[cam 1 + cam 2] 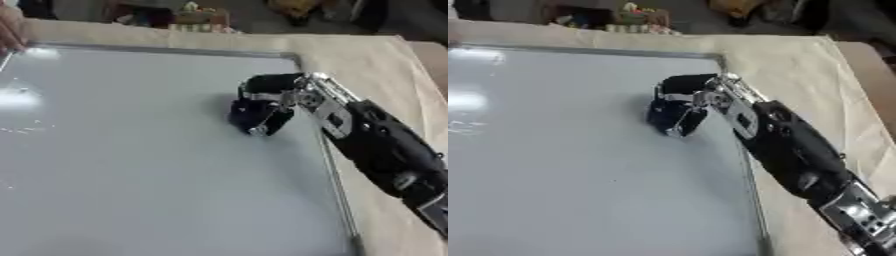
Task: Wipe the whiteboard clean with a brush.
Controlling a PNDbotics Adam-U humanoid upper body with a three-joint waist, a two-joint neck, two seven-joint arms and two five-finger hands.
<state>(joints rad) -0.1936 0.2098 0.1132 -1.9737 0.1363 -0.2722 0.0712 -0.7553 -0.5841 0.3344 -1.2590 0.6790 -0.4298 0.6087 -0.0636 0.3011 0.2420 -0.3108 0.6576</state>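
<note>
Nearby, right hand (262, 107) curled on whiteboard (131, 165); person's hand (10, 30) at far-left corner

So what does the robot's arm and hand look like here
Only the right arm shows: a bulky, rounded black forearm shell with silver metal at the wrist and near the elbow. The right hand is black with silver joint parts on its fingers.

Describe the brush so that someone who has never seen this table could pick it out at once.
Start with the big whiteboard lying flat on the tan-covered table. Near the board's upper right corner the robot's right hand reaches in from the right, fingers curled over a small dark block: that is the brush. It is the only dark thing lying on the pale board surface besides the hand itself.
</note>
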